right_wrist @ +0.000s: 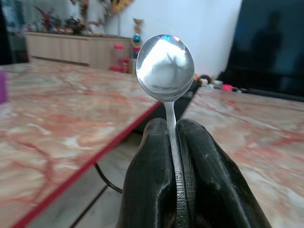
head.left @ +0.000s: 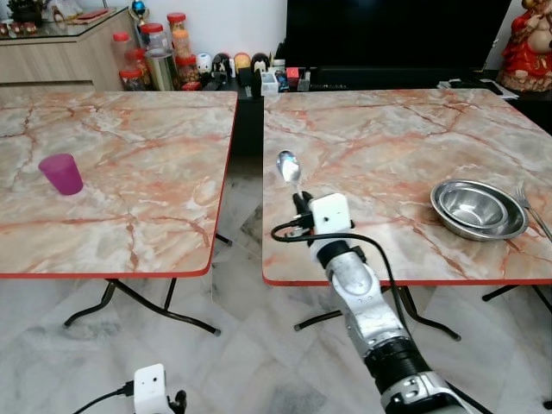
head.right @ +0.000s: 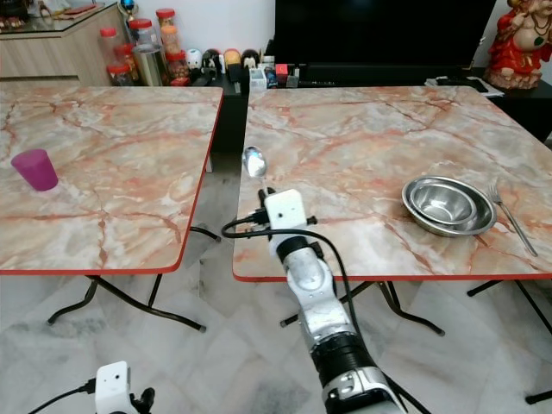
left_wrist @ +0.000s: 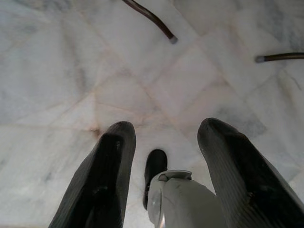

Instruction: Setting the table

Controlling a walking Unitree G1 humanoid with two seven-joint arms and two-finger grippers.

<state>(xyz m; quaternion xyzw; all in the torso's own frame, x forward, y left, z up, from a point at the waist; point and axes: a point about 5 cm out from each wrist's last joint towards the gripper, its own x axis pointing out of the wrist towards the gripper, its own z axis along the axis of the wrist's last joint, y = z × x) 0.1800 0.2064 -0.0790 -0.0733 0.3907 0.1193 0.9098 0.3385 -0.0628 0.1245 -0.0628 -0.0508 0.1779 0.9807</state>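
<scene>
- Right gripper (right_wrist: 172, 142) raised over the near left corner of the right-hand table (head.left: 388, 155), fingers pressed together on the handle of a spoon (head.left: 288, 166)
- Spoon upright, bowl on top, handle pinched between the two black fingers (right_wrist: 147, 180) – letters stamped along the handle
- Spoon bowl in the air above the left edge of the right-hand table, close to the gap between the two tables
- Steel bowl (head.left: 477, 209) on the right-hand table, near the middle of its front half, well apart from the spoon
- Fork (head.left: 530, 207) lying flat just beside the steel bowl, on its right, tines toward the far side
- Purple cup (head.left: 61, 173) upright on the left-hand table (head.left: 129, 172), near its left side
- Left gripper (left_wrist: 166, 156) hanging low above the pale marble floor (left_wrist: 71, 71), fingers spread apart with nothing between them – two dark table feet on the floor beyond
- Jars with red lids (head.left: 147, 56) and small figures on a dark stand by the far wall, behind the tables
- Dark screen (head.left: 397, 34) behind the right-hand table, red figurine (head.left: 526, 47) at its far right corner
</scene>
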